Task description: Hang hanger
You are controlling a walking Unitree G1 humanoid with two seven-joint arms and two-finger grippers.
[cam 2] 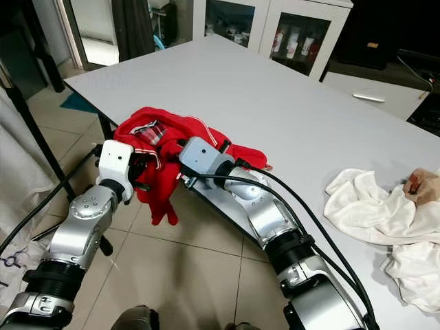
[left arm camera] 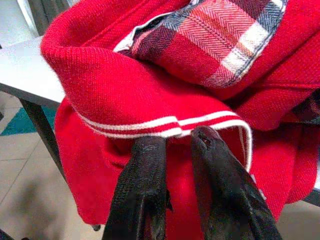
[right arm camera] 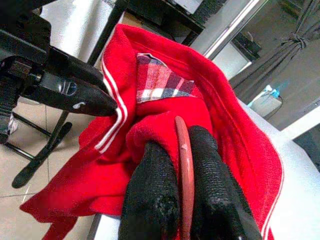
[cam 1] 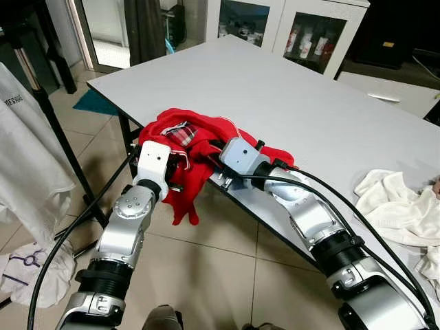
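- Left eye view: a red sweater (cam 1: 185, 148) lies bunched at the near corner of the white bench (cam 1: 309, 110), one sleeve hanging over the edge toward the tiled floor (cam 1: 206, 268). Both silver arms reach into it — the left pincer (cam 1: 180, 165) from the outer side, the right pincer (cam 1: 221, 163) from along the bench edge. A black garment rack (cam 1: 55, 130) with a white shirt (cam 1: 24, 165) stands off to the robot's left, probably where the hanger is meant to go.
- Right eye view: same layout; crumpled white cloths (cam 2: 385, 220) lie on the bench well apart, on the robot's right.
- Left wrist view: the left pincer's two fingertips (left arm camera: 150, 155) meet the sweater's white-striped hem (left arm camera: 165, 122), a narrow gap between them; they appear clenched on that edge, likely to keep the garment steady.
- Right wrist view: the right pincer is clamped on a thin reddish hanger (right arm camera: 184, 165), which runs up between its fingers (right arm camera: 155, 185) and into the sweater's folds below the plaid collar lining (right arm camera: 160, 82). Holding it there suits feeding the hanger into the garment; hanging on the rack is not yet done.
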